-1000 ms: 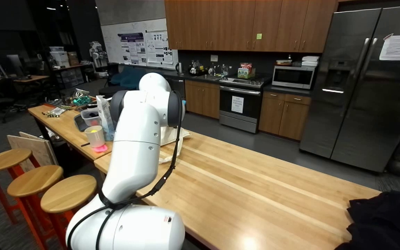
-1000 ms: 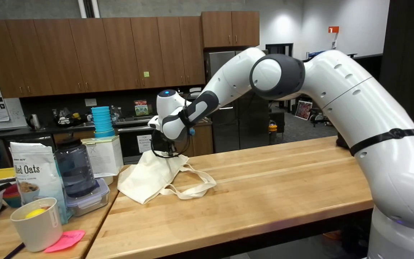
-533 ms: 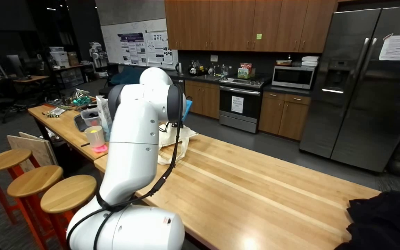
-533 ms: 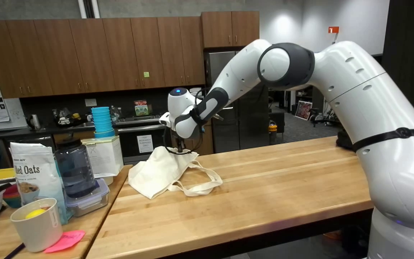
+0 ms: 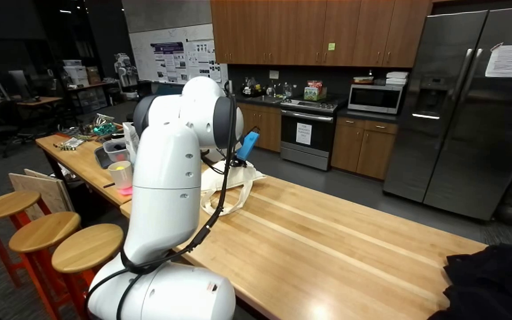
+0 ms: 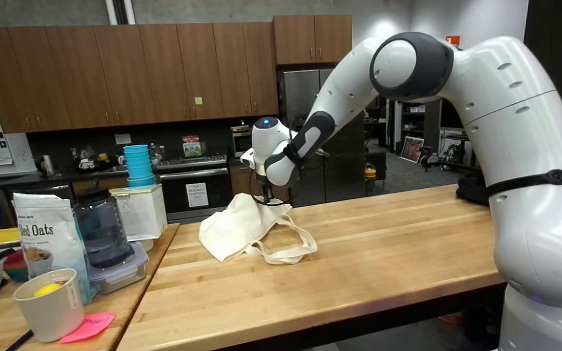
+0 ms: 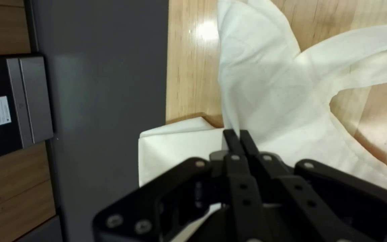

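Observation:
A cream cloth tote bag (image 6: 234, 224) lies crumpled on the wooden table in both exterior views, its peak raised under the gripper and its strap loops (image 6: 291, 251) spread on the table. It also shows in an exterior view (image 5: 238, 177), partly behind the arm. My gripper (image 7: 238, 132) is shut on a fold of the bag in the wrist view. The cloth rises between the two black fingertips. The gripper also shows in an exterior view (image 6: 267, 195) at the top of the bag. The bag's lower part rests on the table near its far edge.
A side table at the left holds an oats bag (image 6: 47, 234), a dark jug (image 6: 103, 224), a glass container (image 6: 120, 268) and a mug (image 6: 49, 307). A black cloth (image 5: 491, 284) lies at the wooden table's (image 6: 334, 278) other end. Stools (image 5: 89, 246) stand alongside.
My gripper has moved away from the side table, to the right in both exterior views. The bag has been dragged along with it, and the arm's elbow has risen.

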